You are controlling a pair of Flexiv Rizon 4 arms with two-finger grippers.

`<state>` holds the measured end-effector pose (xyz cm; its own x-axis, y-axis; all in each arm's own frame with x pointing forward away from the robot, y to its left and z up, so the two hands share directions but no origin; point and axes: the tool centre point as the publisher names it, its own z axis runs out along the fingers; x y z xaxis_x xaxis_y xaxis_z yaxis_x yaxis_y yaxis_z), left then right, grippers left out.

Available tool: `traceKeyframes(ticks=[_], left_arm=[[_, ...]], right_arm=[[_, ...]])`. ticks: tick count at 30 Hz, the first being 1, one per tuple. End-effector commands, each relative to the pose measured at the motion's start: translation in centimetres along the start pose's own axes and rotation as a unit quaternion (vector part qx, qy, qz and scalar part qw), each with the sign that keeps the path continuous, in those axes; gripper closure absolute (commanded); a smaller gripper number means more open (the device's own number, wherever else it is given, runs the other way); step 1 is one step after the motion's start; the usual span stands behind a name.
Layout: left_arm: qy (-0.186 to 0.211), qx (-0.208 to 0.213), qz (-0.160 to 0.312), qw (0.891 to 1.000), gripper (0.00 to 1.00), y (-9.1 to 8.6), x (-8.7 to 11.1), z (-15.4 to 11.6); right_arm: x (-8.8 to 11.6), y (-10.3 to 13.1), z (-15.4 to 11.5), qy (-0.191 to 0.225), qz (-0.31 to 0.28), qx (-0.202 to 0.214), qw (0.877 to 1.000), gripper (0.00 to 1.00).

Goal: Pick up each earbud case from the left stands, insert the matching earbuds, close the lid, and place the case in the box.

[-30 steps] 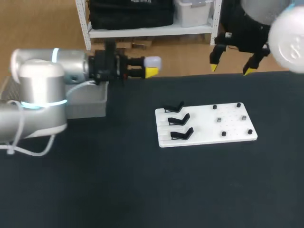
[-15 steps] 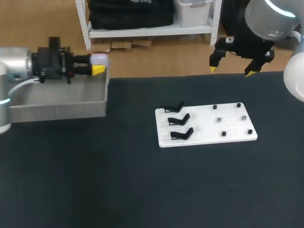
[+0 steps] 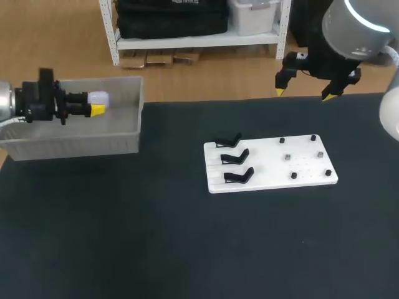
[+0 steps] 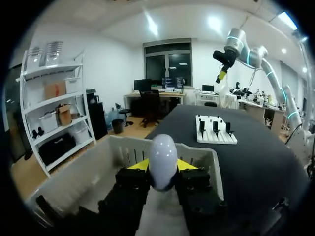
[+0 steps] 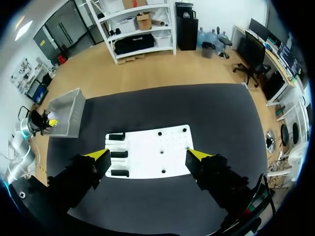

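The earbud case (image 4: 163,158) lies level, its long axis along the fingers and its rounded end pointing past the yellow tips toward the white board (image 3: 293,163). It is smooth, white and egg-shaped. We see our left hand (image 3: 95,104) pinching it from both sides above the grey box (image 3: 118,138) at the desk's (image 3: 156,237) left edge. Our right hand (image 3: 302,93), fingers spread wide, hangs over the desk's far edge.

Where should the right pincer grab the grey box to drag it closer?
Likely the rim of the box wall nearest the white board, coming straight down, one finger inside and one outside: it is open-topped with thin upright walls. The left pincer holds the case over the box, away from that wall.
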<state>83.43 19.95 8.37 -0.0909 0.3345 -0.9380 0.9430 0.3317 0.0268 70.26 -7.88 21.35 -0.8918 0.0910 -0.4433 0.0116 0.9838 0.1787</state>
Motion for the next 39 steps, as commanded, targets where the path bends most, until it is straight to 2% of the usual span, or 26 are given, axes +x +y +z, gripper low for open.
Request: traceKeyframes(ticks=[1, 2, 3, 7, 11, 15, 20, 24, 31, 37, 39], left_arm=[[0.022, 0.011, -0.008, 1.000, 0.29, 0.5, 0.5, 1.1], [0.020, 0.011, -0.012, 1.000, 0.01, 0.4, 0.7, 1.1], [0.021, 0.010, -0.014, 1.000, 0.00, 0.4, 0.8, 1.1], [0.020, -0.001, -0.011, 1.000, 0.00, 0.0, 0.4, 0.7], [0.028, -0.010, 0.004, 1.000, 0.00, -0.9, -1.3, 0.4], [0.056, -0.019, 0.008, 0.998, 0.00, -2.7, -3.6, 0.7], [0.062, -0.037, 0.006, 0.997, 0.00, -5.2, -5.8, 1.9], [0.062, -0.048, -0.002, 0.997, 0.00, -6.6, -6.6, 3.2], [0.078, -0.037, -0.016, 0.996, 0.00, -8.7, -7.4, 6.1], [0.078, -0.030, -0.026, 0.996, 0.00, -10.9, -8.5, 8.6], [0.078, -0.030, -0.026, 0.996, 0.00, -10.9, -8.5, 8.6]], right_arm=[[0.2, -0.1, 0.0, -0.004, 0.001, 0.000, 1.000, 0.00], [0.2, -0.1, 0.0, -0.004, 0.001, 0.000, 1.000, 0.00], [0.2, -0.1, 0.0, -0.004, 0.001, 0.000, 1.000, 0.00], [0.2, -0.1, 0.0, -0.004, 0.001, 0.000, 1.000, 0.00], [0.2, -0.1, 0.0, -0.004, 0.001, 0.000, 1.000, 0.00], [0.2, -0.1, 0.0, -0.004, 0.001, 0.000, 1.000, 0.00], [1.0, -1.9, -0.2, -0.017, -0.034, -0.065, 0.997, 0.00], [1.5, -3.1, -0.3, -0.007, -0.068, -0.093, 0.993, 0.00], [2.3, -5.1, -0.3, 0.007, -0.108, -0.125, 0.986, 0.00], [2.9, -6.9, -0.3, 0.017, -0.122, -0.138, 0.983, 0.00], [2.9, -6.9, -0.3, 0.017, -0.122, -0.138, 0.983, 0.00]])
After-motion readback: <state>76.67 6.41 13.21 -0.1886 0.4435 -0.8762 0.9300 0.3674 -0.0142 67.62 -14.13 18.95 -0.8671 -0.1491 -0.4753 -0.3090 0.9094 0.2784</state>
